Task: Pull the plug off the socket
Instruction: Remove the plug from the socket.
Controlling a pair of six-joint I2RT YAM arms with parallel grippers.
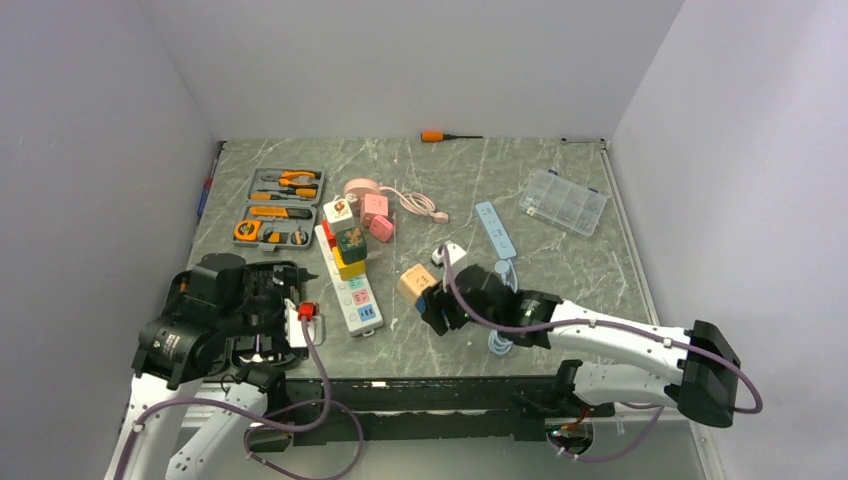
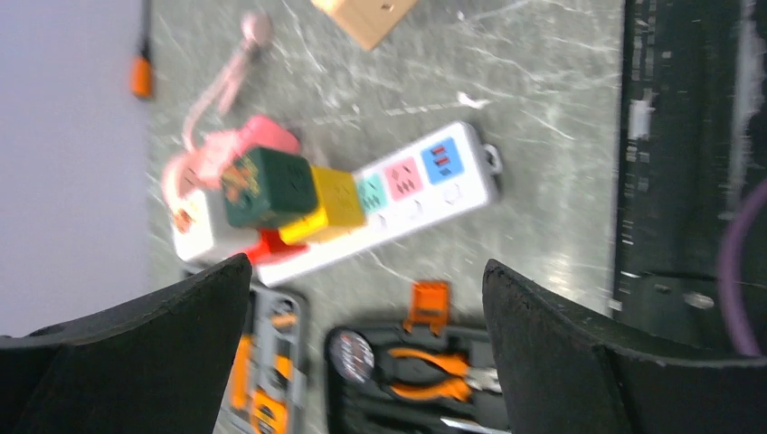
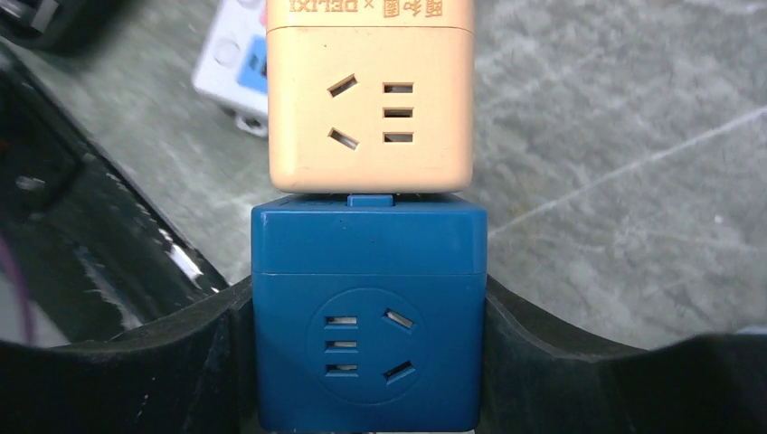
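Grey marble table (image 1: 570,280) is carrying the socket (image 1: 358,300) at centre-left — right gripper (image 3: 369,353) is clamping a blue cube plug (image 3: 369,271) just right of it, not touching; left gripper (image 2: 366,267) is holding its jaws apart.

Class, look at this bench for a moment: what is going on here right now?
The right gripper is closed on a blue cube plug, which has a tan cube plug joined to its far face. The pair is beside the white power strip, not plugged into it. The left gripper hangs open near the strip, holding nothing. A green cube and a yellow cube are plugged into the strip.
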